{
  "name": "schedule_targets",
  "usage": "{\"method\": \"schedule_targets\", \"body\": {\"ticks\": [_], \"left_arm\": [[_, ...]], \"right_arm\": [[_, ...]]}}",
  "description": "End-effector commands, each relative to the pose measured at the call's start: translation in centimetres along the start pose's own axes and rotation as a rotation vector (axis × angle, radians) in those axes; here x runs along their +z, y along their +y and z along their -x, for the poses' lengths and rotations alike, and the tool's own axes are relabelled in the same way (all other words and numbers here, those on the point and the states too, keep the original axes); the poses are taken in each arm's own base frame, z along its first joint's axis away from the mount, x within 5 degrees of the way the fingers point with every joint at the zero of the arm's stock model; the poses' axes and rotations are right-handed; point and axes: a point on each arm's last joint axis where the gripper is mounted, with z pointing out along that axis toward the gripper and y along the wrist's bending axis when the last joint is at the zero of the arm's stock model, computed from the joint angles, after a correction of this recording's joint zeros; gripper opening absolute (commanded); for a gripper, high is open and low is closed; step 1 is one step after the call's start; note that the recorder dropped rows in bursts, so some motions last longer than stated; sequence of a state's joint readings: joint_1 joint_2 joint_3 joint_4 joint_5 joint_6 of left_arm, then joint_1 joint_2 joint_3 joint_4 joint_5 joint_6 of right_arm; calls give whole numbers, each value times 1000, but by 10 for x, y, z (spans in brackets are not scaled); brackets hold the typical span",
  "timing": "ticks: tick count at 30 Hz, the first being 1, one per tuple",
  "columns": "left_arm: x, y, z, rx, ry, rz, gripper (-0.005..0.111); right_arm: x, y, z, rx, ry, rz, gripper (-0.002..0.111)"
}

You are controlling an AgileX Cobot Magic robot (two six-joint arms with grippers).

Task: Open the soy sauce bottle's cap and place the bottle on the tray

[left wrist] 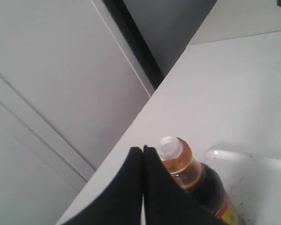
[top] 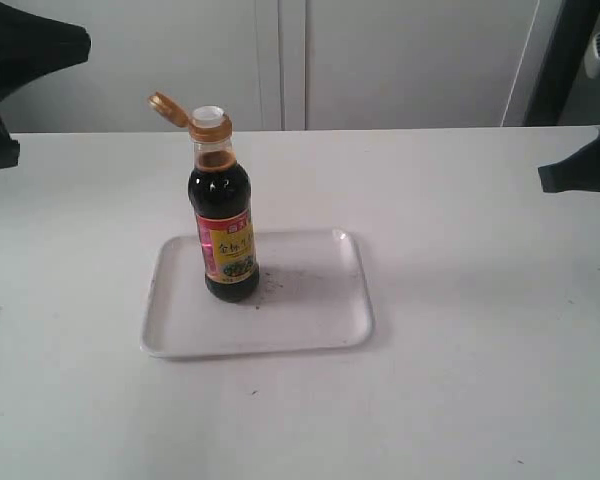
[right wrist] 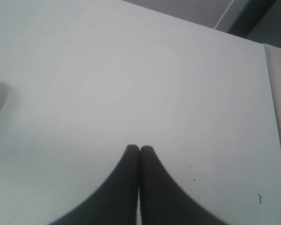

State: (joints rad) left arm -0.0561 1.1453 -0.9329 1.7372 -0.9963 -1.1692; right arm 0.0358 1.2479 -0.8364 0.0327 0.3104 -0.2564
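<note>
White table (top: 460, 300) with one central obstacle: the soy sauce bottle (top: 223, 235) stands upright on the left half of the tray (top: 320, 300), its cap (top: 167, 106) flipped open and jutting to the left above the neck — the tallest thing in the approach path. The tray's right half lies bare, its low rim the only step. Open table surrounds the tray on every side. Both arms sit at the far edges — left gripper (left wrist: 142, 149) and right gripper (right wrist: 139, 147) pressed closed, well apart from the bottle.
</note>
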Motion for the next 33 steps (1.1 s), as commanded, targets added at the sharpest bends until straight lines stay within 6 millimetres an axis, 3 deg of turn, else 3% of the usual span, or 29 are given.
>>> {"method": "schedule_targets", "body": {"ticks": [1, 3, 5, 6, 7, 9, 10, 13, 19, 24, 28, 33], "left_arm": [[-8, 28, -17, -93, 182, 329, 0], [-22, 49, -30, 42, 371, 577, 0], [-49, 67, -43, 52, 591, 902, 0], [-57, 69, -46, 43, 644, 978, 0], [-71, 69, -55, -72, 727, 1121, 0], [-81, 60, -69, -272, 852, 1187, 0], [-82, 55, -73, -334, 904, 1167, 0], [-71, 29, -86, -522, 1042, 856, 0], [-55, 1, -71, -683, 918, 500, 0], [-69, -12, -50, -715, 852, 469, 0], [-82, -23, -39, -738, 775, 517, 0], [-96, -46, -43, -719, 704, 549, 0]], "right_arm": [[0, 1, 2, 6, -9, 6, 0], [0, 1, 2, 6, -8, 7, 0], [0, 1, 1, 7, -6, 7, 0], [0, 1, 1, 7, -14, 5, 0], [0, 1, 2, 7, -24, 2, 0], [0, 0, 4, 7, -44, -3, 0], [0, 0, 5, 7, -48, -5, 0], [0, 0, 5, 9, -48, -4, 0], [0, 10, 0, 18, 13, 46, 0], [-12, 28, -4, -41, 86, 118, 0], [-30, 29, -6, -61, 116, 129, 0], [-52, 24, -15, -94, 194, 102, 0]]}}
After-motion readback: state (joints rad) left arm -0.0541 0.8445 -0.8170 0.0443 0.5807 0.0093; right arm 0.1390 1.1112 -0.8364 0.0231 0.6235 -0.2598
